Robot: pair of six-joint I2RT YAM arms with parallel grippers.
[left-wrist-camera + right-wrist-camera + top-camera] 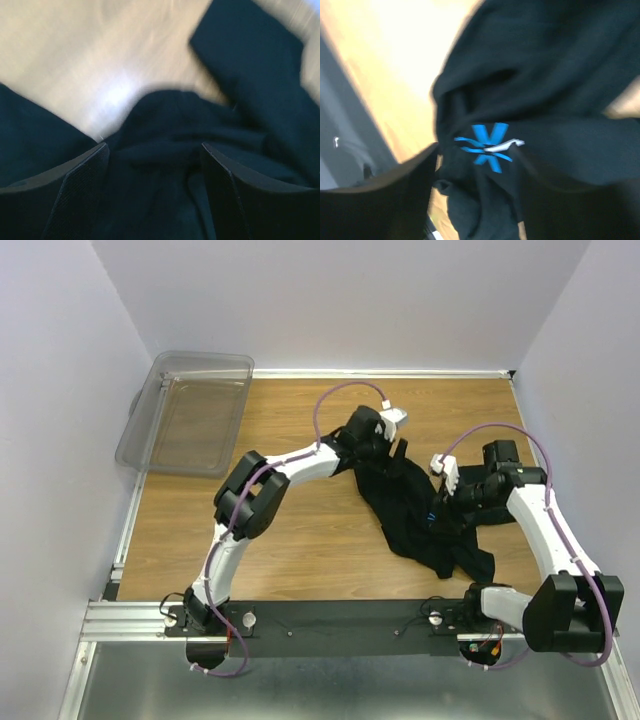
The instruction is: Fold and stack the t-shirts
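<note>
On my screens I count 1 black t-shirt (pixel 412 508), bearing 1 blue logo (pixel 487 145) and 1 white tag (pixel 506 146). I see 1 clear bin (pixel 195 420), 1 wooden table (pixel 300 545), and 2 arms: left arm (pixel 250 502) and right arm (pixel 548 530).

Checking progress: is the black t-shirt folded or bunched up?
Bunched up. The black t-shirt lies in a crumpled, twisted heap on the table, with no flat folded layers.
</note>
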